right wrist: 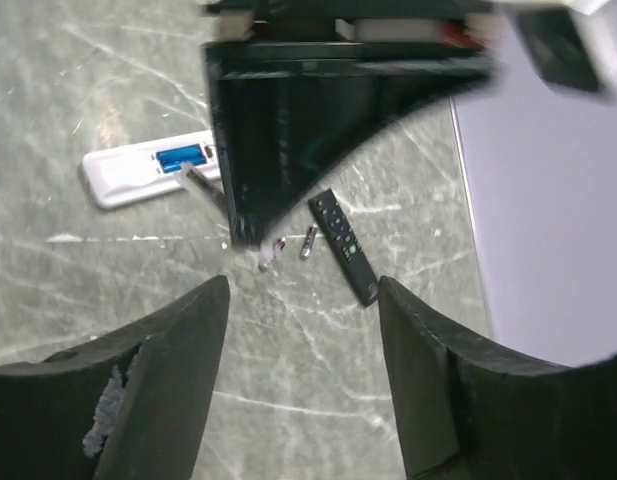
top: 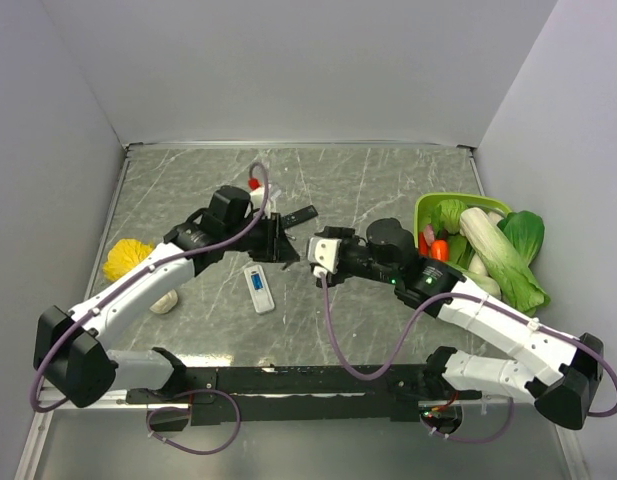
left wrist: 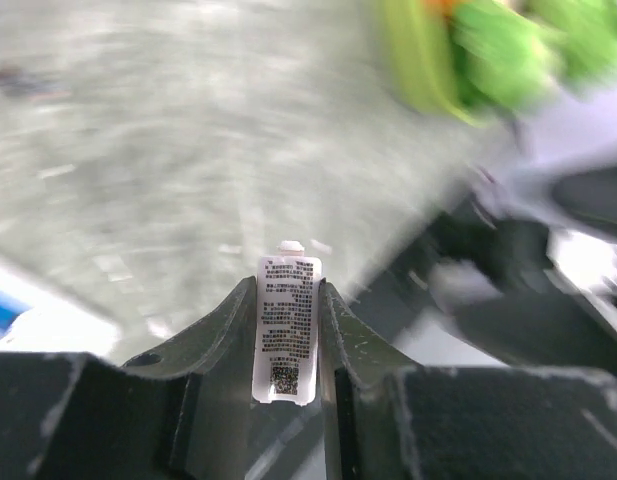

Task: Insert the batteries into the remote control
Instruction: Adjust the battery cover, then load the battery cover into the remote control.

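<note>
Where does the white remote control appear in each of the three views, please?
Top external: the white remote control lies left of centre on the table.
Left wrist: probably the blurred white-and-blue shape at the left edge.
Right wrist: upper left, lying flat.
Shared landmark: the black remote, in the top and right wrist views.

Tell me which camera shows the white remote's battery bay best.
Right wrist: the remote control lies close and sharp, a blue battery visible in its open bay. Top external shows it small, with only a blue patch. Left wrist catches just a blurred white-and-blue corner at the left edge.
</note>
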